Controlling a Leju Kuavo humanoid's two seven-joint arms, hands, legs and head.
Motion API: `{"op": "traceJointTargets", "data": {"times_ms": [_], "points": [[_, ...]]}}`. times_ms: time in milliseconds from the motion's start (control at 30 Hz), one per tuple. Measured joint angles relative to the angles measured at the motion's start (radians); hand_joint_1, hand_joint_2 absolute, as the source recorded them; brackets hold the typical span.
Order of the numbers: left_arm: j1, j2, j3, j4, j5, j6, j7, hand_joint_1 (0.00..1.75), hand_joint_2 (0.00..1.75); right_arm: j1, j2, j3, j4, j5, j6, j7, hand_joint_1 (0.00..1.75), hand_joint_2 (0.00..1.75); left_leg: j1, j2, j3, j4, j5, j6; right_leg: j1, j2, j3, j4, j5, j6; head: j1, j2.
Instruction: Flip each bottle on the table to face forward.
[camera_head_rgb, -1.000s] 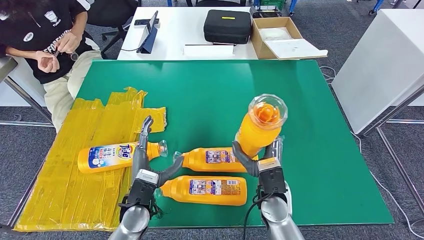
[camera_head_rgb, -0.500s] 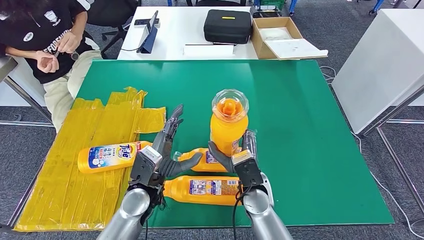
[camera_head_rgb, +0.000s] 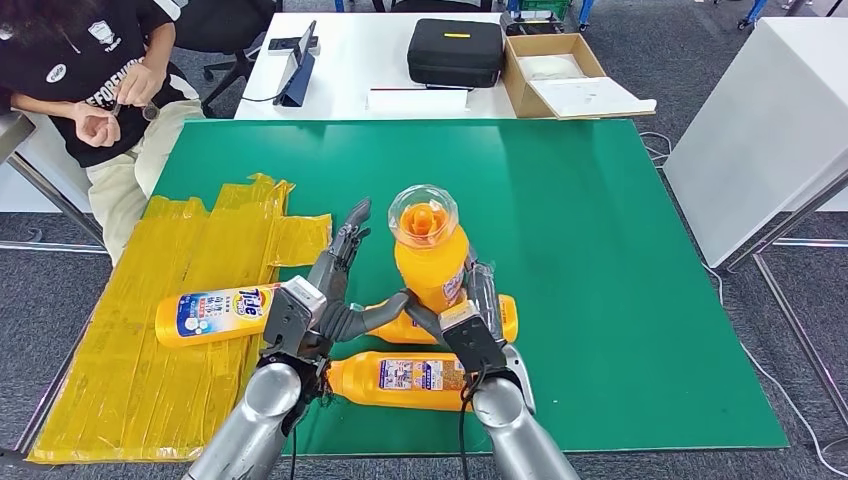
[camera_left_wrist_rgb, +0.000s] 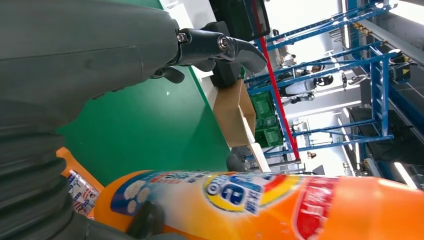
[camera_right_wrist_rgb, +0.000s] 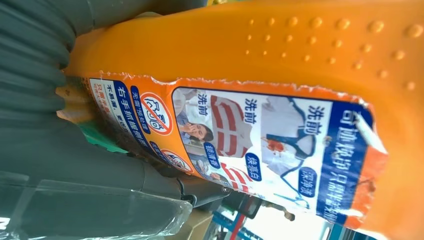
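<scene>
Green tabletop, three bottles lying near front edge. Right robot hand gripping raised bottle upright above lying bottles. Left robot hand spread wide, holding nothing, close beside. Loose grip: might slip, drop onto others.

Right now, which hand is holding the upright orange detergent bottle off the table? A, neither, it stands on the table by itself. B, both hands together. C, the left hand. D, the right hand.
D: the right hand grips the upright orange detergent bottle low on its body, while the left hand is beside it with fingers spread, holding nothing.
</scene>
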Motion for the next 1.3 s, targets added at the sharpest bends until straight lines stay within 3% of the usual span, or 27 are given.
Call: {"op": "traceJointTargets", "data": {"times_ms": [567, 867, 1300], "points": [[-0.021, -0.001, -0.045, -0.012, 0.053, -0.011, 0.028, 0.00, 1.75, -0.004, 0.013, 0.029, 0.060, 0.071, -0.062, 0.059, 1.75, 1.75, 0.000, 0.000, 0.000, 0.000, 0.000, 0.000, 0.000, 0.000, 0.000, 0.000, 0.000, 0.000, 0.000, 0.000], [-0.012, -0.001, -0.083, -0.050, 0.178, -0.104, 0.064, 0.00, 1.75, -0.009, 0.027, 0.061, 0.098, 0.102, -0.074, 0.062, 1.75, 1.75, 0.000, 0.000, -0.001, 0.000, 0.000, 0.000, 0.000, 0.000, -0.001, 0.000, 0.000, 0.000, 0.000, 0.000], [0.015, 0.002, -0.085, -0.079, 0.232, -0.143, 0.080, 0.00, 1.75, -0.019, 0.034, 0.080, 0.136, 0.092, -0.098, 0.042, 1.75, 1.75, 0.000, 0.000, -0.001, 0.000, 0.000, 0.000, 0.000, 0.000, -0.001, 0.000, 0.000, 0.000, 0.000, 0.000]]}}
